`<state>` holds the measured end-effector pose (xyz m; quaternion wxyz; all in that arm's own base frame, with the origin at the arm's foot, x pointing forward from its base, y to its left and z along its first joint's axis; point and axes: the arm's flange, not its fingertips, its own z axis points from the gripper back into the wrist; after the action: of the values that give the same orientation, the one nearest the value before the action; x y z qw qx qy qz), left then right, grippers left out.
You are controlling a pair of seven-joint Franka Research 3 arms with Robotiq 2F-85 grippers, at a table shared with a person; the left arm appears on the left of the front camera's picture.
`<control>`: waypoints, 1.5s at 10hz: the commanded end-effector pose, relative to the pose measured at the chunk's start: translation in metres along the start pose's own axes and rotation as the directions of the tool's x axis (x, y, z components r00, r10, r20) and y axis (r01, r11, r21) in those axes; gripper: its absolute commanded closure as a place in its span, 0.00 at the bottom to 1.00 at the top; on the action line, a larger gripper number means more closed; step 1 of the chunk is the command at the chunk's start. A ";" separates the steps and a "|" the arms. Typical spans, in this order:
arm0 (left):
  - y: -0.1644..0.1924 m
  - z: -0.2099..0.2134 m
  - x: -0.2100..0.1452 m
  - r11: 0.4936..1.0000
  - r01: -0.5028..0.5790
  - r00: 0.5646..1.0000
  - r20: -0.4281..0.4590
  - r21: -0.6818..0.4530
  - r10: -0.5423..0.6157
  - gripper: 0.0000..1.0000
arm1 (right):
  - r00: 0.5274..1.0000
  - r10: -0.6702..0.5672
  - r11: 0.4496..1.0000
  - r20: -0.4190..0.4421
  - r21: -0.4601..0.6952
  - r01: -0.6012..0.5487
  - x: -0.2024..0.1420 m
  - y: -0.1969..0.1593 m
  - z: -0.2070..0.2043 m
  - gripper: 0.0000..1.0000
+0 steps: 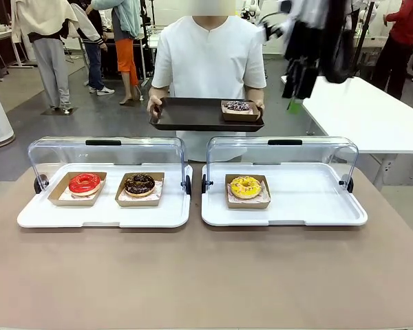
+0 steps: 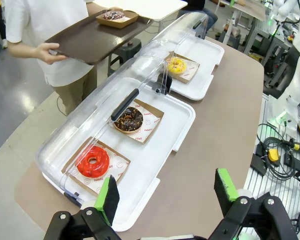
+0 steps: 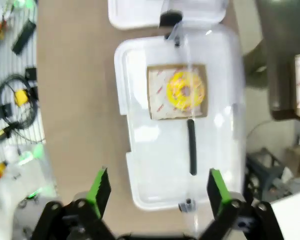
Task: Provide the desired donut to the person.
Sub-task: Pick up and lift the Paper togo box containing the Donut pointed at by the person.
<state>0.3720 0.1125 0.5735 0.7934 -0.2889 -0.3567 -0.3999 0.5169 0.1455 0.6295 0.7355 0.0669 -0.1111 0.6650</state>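
Donuts (image 1: 85,183) glossy rings by clear curved lids (image 1: 107,155); left gripper (image 2: 166,180) & right gripper (image 3: 158,175) open

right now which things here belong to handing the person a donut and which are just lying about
Job: the person; brown tray holding one boxed donut; red donut; chocolate donut; yellow donut; left display case; right display case; left tool and right tool, both open.
Lying about: white side table; cables on the floor.
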 end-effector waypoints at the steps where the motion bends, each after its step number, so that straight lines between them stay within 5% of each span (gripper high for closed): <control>1: 0.000 -0.001 0.002 1.000 0.001 1.000 0.002 0.001 -0.001 0.00 | 0.983 -0.014 1.000 0.184 -0.020 0.018 -0.074 0.015 0.005 0.00; 5: 0.000 -0.001 0.002 1.000 0.001 1.000 0.002 0.001 -0.001 0.00 | 0.829 -0.050 0.999 0.558 0.014 0.050 -0.243 0.007 0.003 0.00; 9: 0.000 -0.001 0.002 1.000 0.001 1.000 0.002 0.001 -0.001 0.00 | 0.721 -0.098 0.994 0.686 0.038 0.099 -0.331 0.001 -0.006 0.00; 13: 0.000 -0.001 0.002 1.000 0.001 1.000 0.002 0.001 -0.001 0.00 | 0.679 -0.155 0.985 0.717 0.064 0.158 -0.358 -0.002 -0.013 0.00; 14: 0.000 -0.001 0.002 1.000 0.001 1.000 0.002 0.001 -0.001 0.00 | 0.685 -0.149 0.987 0.713 0.062 0.151 -0.353 -0.002 -0.010 0.00; 15: 0.000 -0.001 0.002 1.000 0.001 1.000 0.002 0.001 -0.001 0.00 | 0.746 -0.116 0.993 0.655 0.049 0.111 -0.337 -0.002 -0.007 0.00</control>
<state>0.3721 0.1122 0.5737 0.7932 -0.2889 -0.3567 -0.4003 0.4858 -0.1906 0.5282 0.6896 0.3170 -0.3740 0.5330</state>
